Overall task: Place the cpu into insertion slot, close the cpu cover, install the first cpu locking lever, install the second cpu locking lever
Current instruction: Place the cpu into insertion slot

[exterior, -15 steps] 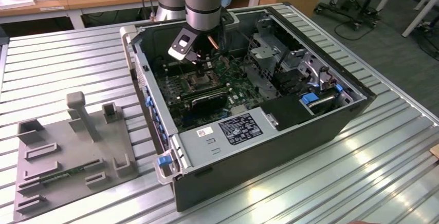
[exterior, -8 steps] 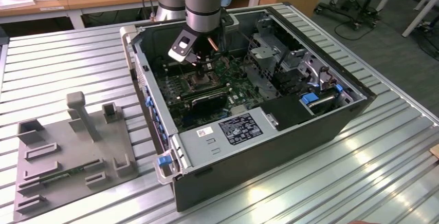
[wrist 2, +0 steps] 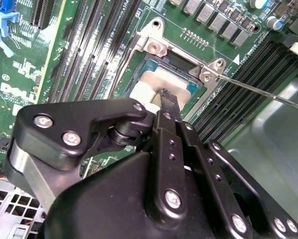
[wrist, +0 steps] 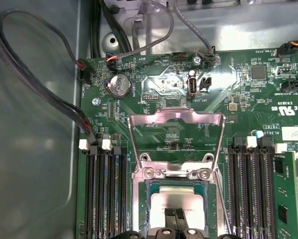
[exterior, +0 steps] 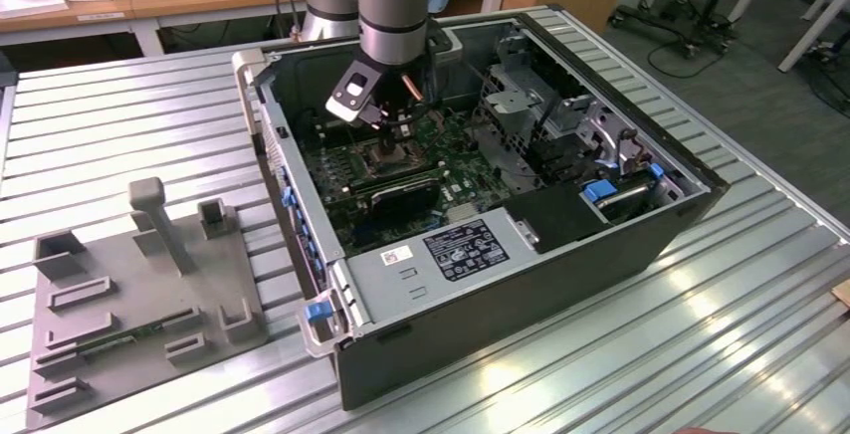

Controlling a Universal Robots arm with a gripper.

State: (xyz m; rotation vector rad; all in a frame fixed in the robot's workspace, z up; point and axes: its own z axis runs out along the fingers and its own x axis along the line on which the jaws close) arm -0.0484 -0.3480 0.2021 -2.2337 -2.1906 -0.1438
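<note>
cpu [wrist: 178,201] sits in insertion slot [wrist: 148,209], cpu cover [wrist: 176,118] swung up. pincer [wrist: 176,214] closed, gripping nothing, tips over cpu centre, contact unclear. I'd go vertical, light, no sideways drag

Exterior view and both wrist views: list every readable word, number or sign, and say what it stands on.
The black label in the computer case: white print, too small to read.
The small white sticker beside it: too small to read.
The motherboard: white lettering, "US" beside a UL mark, mostly too small to read.
The white sticker on that board: nothing legible.
</note>
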